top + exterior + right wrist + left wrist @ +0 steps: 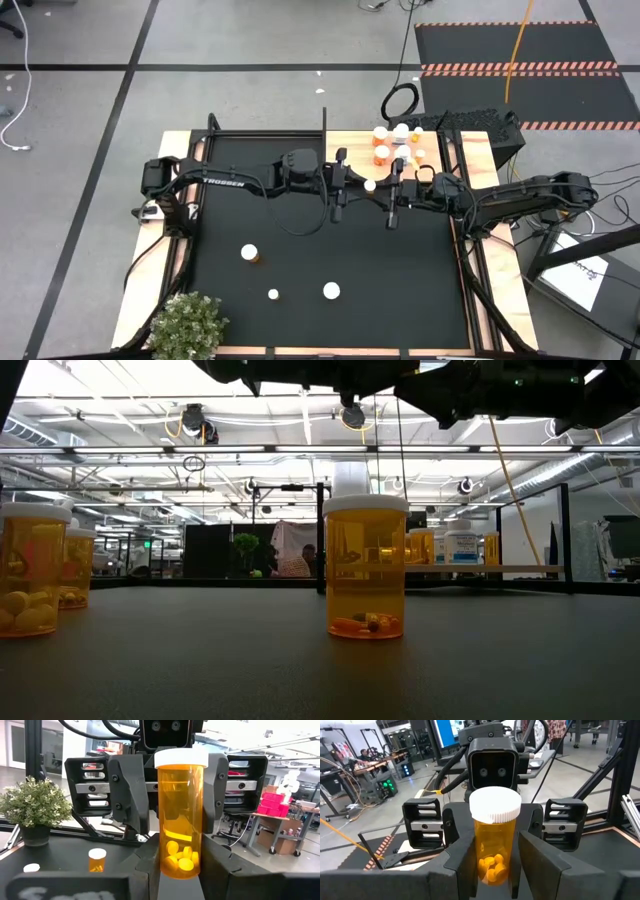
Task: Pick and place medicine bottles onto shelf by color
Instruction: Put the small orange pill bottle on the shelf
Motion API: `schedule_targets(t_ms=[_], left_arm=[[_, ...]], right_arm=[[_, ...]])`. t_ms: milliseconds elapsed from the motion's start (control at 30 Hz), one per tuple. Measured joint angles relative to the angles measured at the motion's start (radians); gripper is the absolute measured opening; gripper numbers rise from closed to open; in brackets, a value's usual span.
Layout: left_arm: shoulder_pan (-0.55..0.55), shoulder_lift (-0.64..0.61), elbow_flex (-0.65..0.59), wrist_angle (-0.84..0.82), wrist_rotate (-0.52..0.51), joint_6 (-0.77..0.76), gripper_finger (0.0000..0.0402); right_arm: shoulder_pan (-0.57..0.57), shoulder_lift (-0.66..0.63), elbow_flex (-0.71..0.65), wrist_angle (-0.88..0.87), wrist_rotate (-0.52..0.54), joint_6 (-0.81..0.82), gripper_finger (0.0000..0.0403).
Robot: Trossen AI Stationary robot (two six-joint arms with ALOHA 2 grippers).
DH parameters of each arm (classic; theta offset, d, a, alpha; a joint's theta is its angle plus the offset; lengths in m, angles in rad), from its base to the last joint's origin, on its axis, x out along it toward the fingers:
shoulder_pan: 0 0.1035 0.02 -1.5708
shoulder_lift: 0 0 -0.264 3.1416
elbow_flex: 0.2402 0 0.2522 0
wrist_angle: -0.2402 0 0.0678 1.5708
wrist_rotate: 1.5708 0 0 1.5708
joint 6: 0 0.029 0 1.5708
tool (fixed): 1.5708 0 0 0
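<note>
While the two arms meet over the middle of the black mat, one orange bottle with a white cap hangs in the air between them. Both grippers pinch it at once. The left gripper has its dark fingers pressed on the sides of the bottle, and yellow pills lie at the bottom of it. The right gripper squeezes the same bottle from the other way (you can see the other arm's camera looking back in each wrist view). From above, the left gripper sits just beside the bottle on one side and the right gripper sits on the other side.

The shelf is a light wood board at the far edge of the table, near the right arm. A bunch of bottles stands on it, some orange and some white. It is hard to tell how many there are.

Three more bottles stand on the mat, well apart from the arms: an orange one, a small white cap, and a bigger white cap. In the low view, one orange bottle stands close and upright, and two more stand at the side.

A little green plant sits at the near corner on the left arm's side.
</note>
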Motion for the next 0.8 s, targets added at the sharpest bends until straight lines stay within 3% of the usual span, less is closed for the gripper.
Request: schedule_targets(t_ms=[800], left_arm=[[-0.003, 0.000, 0.000, 0.012, -0.013, 0.008, 0.0147]], right_arm=[[0.000, 0.001, 0.000, 0.000, 0.003, -0.002, 0.0096]])
